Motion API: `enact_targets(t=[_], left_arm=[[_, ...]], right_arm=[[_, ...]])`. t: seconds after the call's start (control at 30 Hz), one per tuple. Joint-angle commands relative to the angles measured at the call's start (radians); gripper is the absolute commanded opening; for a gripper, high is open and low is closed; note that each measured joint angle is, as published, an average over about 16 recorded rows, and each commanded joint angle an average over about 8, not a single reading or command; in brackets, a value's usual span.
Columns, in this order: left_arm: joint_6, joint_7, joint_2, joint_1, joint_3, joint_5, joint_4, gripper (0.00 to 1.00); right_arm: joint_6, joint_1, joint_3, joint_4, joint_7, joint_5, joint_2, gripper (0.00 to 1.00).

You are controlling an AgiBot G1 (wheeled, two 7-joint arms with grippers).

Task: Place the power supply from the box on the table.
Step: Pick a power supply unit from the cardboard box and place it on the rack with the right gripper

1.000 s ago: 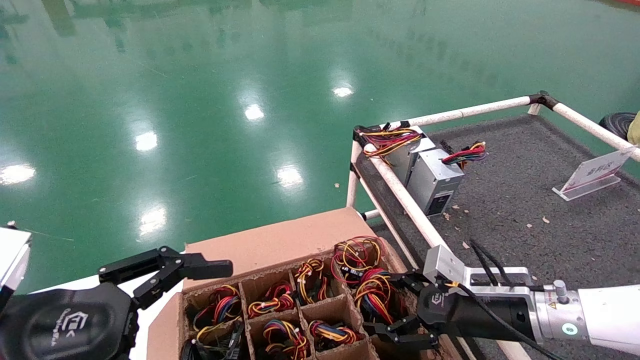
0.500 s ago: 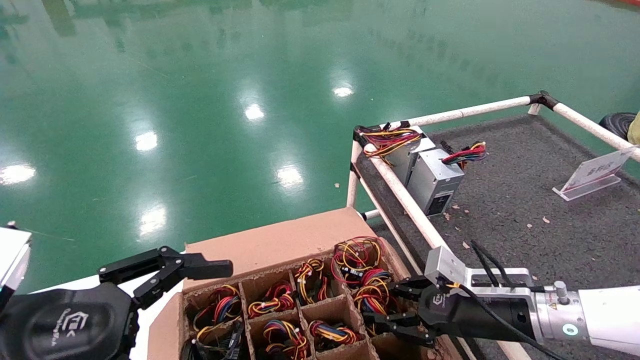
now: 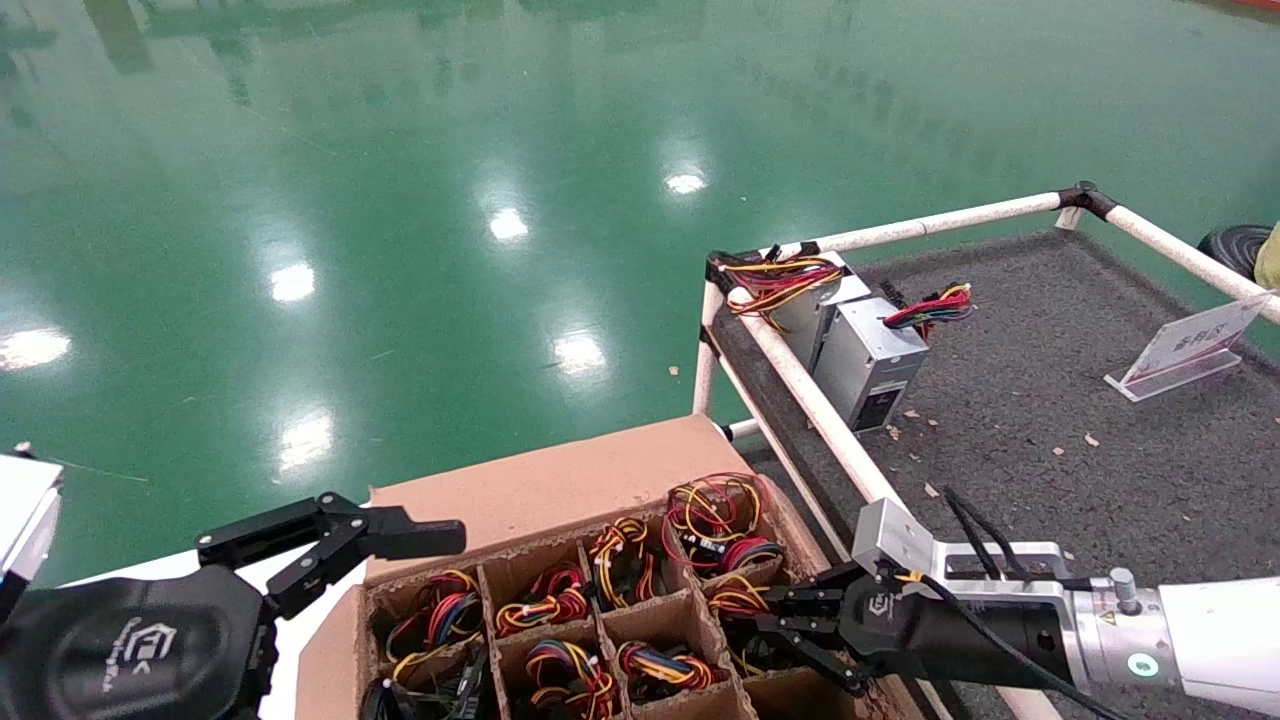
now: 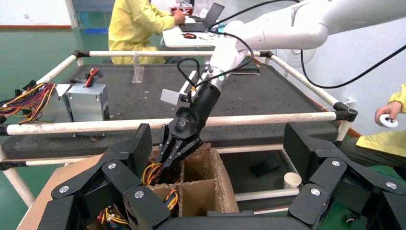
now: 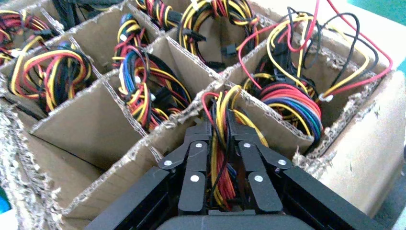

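The brown cardboard box (image 3: 560, 480) has a grid of cells filled with coiled wires. My right gripper (image 3: 770, 625) reaches down into a cell on the box's right side. It is shut on a red, yellow and black wire bundle (image 5: 221, 110) of the power supply, whose metal body is hidden in the cell. The same gripper (image 4: 167, 163) shows in the left wrist view, dipped into the box (image 4: 218, 177). My left gripper (image 3: 380, 560) hangs open at the box's left side, holding nothing. The dark grey table (image 3: 1050, 400) lies to the right.
Two silver bricks (image 3: 865, 360) with tight wire bundles lie in the table's far-left corner against the white rail (image 3: 810, 400). A small sign stand (image 3: 1185, 345) sits at the table's right. A person in yellow (image 4: 139, 28) sits beyond the table. Green floor lies behind.
My right gripper has sunk lower into the cell and its fingers have drawn together on the wire bundle, which now sits lower. The left arm has not moved.
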Motion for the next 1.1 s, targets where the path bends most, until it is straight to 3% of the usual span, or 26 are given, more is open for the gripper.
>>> enact_targets(t=[0.03,0.3,0.53,0.8,1.1], left_arm=[[0.0,0.0,0.0,0.0,0.0,0.0,0.0,1.0],[0.0,0.0,0.0,0.0,0.0,0.0,0.0,1.0],[0.0,0.0,0.0,0.0,0.0,0.0,0.0,1.0],[0.0,0.0,0.0,0.0,0.0,0.0,0.0,1.0],[0.0,0.0,0.0,0.0,0.0,0.0,0.0,1.0]], right_arm=[[-0.005,0.002,0.002,-0.005,-0.001,0.004,-0.002,0.0],[-0.034,0.026,0.018,0.019,0.007,0.027,0.031,0.0],[-0.07,0.044,0.053,0.105,0.069,0.082,0.084,0.0],[-0.073,0.056,0.1,0.342,0.23,0.156,0.192,0.0],[0.036,0.061,0.164,0.64,0.445,0.205,0.327,0.0]])
